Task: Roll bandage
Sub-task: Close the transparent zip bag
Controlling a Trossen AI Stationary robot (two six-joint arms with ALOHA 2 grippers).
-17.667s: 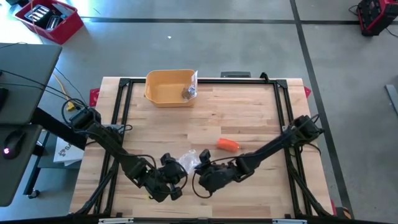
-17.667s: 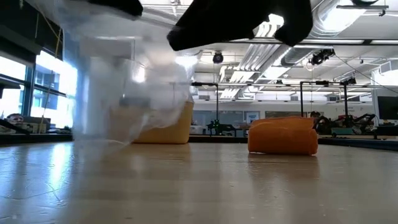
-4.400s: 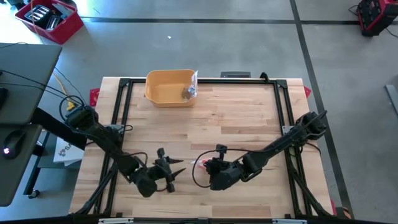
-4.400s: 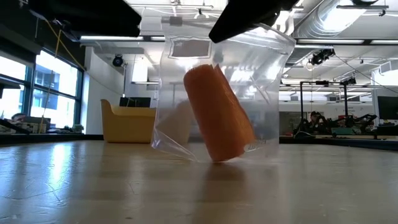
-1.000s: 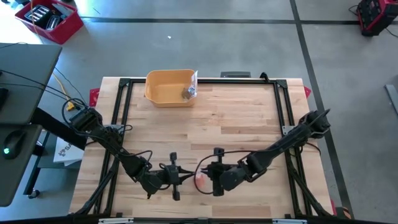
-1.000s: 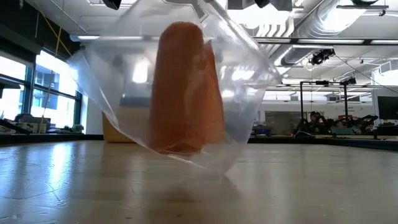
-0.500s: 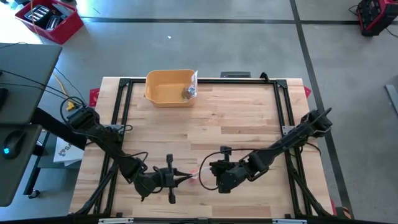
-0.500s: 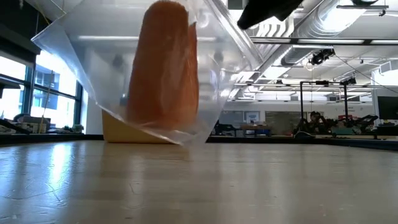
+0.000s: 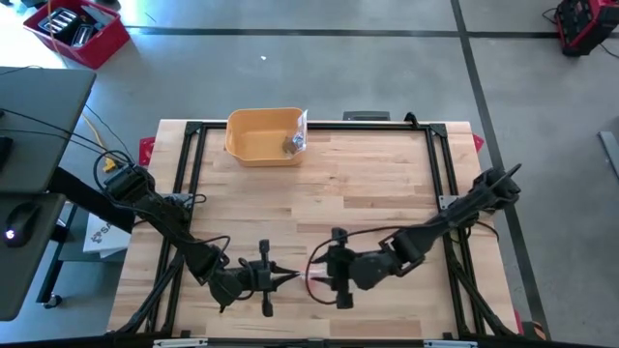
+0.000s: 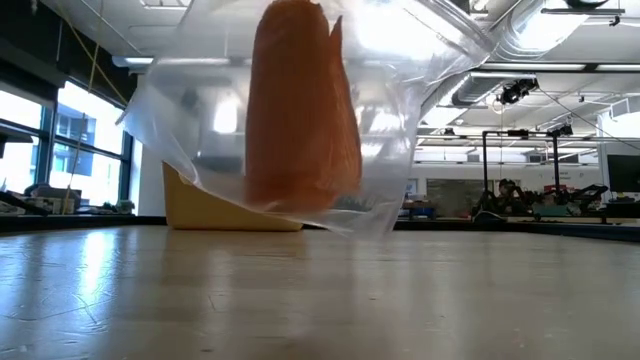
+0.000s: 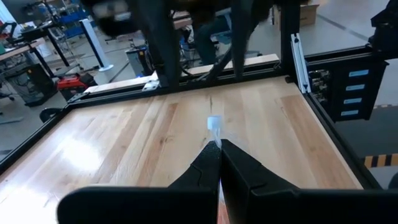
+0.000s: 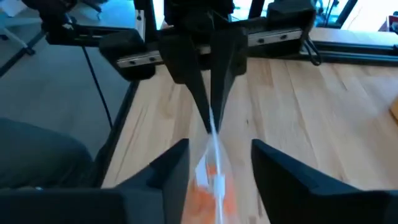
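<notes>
Wooden table (image 9: 387, 184), left pincer (image 9: 288, 277) clamped on clear bag (image 10: 300, 130) holding orange bandage roll (image 10: 300, 120), right pincer (image 12: 214, 163) spread around it.

low view chops off the top of the plastic bag (image 10: 300, 130) and orange bandage roll (image 10: 300, 120) (both grippers out of frame); yellow bin (image 10: 225, 210) mostly hidden behind

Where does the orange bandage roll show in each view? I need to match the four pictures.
High view: only a speck of the orange bandage roll, between the two grippers.
Low view: large, upper middle, inside the clear bag, off the table.
Left wrist view: only a sliver, bottom centre; a bit of bag past the shut fingers.
Right wrist view: low middle.
Shared landmark: the bag.
</notes>
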